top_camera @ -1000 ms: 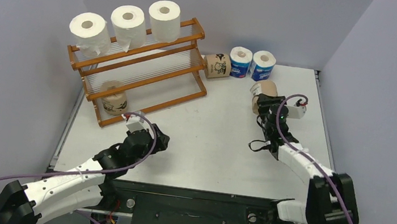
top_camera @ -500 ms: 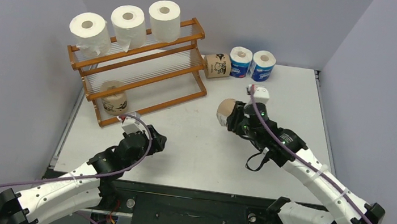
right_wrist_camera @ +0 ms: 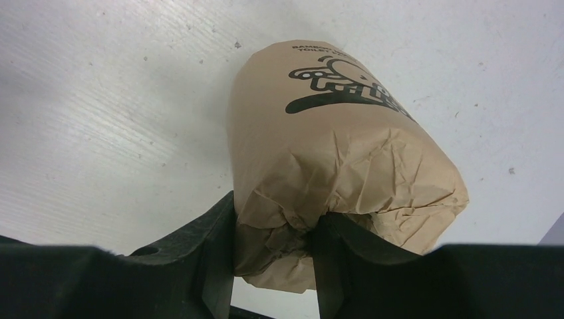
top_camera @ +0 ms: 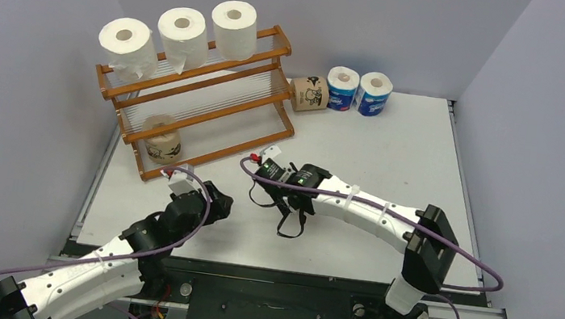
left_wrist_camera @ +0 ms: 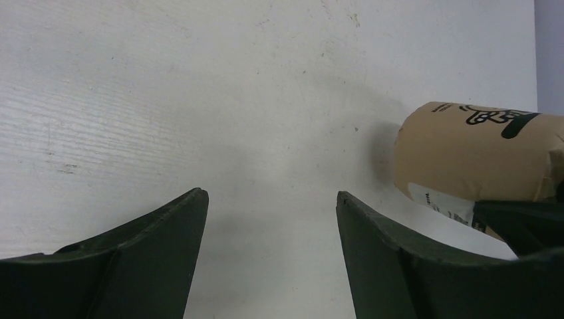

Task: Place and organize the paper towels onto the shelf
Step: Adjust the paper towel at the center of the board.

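My right gripper (right_wrist_camera: 276, 246) is shut on the wall of a brown-wrapped roll with black print (right_wrist_camera: 332, 146), holding it low over the white table. In the top view this gripper (top_camera: 265, 178) is left of centre and the arm hides the roll. My left gripper (left_wrist_camera: 269, 196) is open and empty, with that roll (left_wrist_camera: 472, 156) just to its right; in the top view it (top_camera: 213, 198) is next to the right gripper. The shelf (top_camera: 277, 47) carries three white rolls (top_camera: 182, 29) on top and a brown roll (top_camera: 159, 141) on the lowest tier.
A brown roll (top_camera: 308, 94) and two blue-and-white rolls (top_camera: 343, 86) (top_camera: 374, 92) stand on the table (top_camera: 393, 157) at the back, right of the shelf. Grey walls close in the left, back and right sides.
My right arm has swung from the back right to the middle left, carrying the brown roll down beside the left gripper. My left arm has drawn back a little.
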### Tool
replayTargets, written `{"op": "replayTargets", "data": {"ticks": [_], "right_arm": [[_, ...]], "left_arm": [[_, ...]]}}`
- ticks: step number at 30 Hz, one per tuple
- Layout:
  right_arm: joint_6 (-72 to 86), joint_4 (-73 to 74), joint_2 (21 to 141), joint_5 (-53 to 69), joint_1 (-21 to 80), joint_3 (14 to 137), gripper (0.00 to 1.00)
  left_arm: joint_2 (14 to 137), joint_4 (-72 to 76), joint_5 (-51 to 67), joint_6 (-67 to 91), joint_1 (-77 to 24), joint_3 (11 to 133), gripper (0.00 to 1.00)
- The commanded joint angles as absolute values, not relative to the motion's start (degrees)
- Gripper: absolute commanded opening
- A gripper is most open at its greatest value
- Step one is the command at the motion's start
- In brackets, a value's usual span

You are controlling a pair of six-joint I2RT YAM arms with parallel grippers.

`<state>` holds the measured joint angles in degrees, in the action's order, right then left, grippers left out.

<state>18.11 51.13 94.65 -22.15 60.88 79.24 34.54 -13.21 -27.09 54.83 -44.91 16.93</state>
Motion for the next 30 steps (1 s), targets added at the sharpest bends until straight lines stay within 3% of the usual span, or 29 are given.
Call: {"op": "replayTargets", "data": {"ticks": [1, 7, 12, 18, 25, 30], "right_arm": [[13.12, 51.98, 96.28, -21.69, 61.17, 83.09, 0.37], [12.06, 50.9, 98.21, -19.73, 61.17, 81.85, 0.43], [12.09, 50.33, 97.21, -18.89, 61.16, 80.65, 0.59], [13.68, 50.57, 91.81, -18.58, 61.19, 80.31, 0.67], [21.4, 43.96, 79.66, -24.6, 57.68, 73.44, 0.67], [30.7, 34.1, 72.19, -12.76, 45.49, 61.79, 0.64]], "left_arm": [[33.3, -14.22, -28.67, 55.76, -44.63, 16.79, 0.69], [33.75, -14.56, -28.92, 56.3, -44.39, 16.58, 0.69], [34.94, -14.43, -28.98, 57.0, -44.32, 16.12, 0.69], [35.18, -14.57, -29.51, 57.11, -44.31, 15.93, 0.7], [34.79, -15.25, -29.78, 55.92, -44.3, 15.66, 0.7], [33.86, -17.0, -28.99, 55.42, -44.25, 15.64, 0.69]]}}
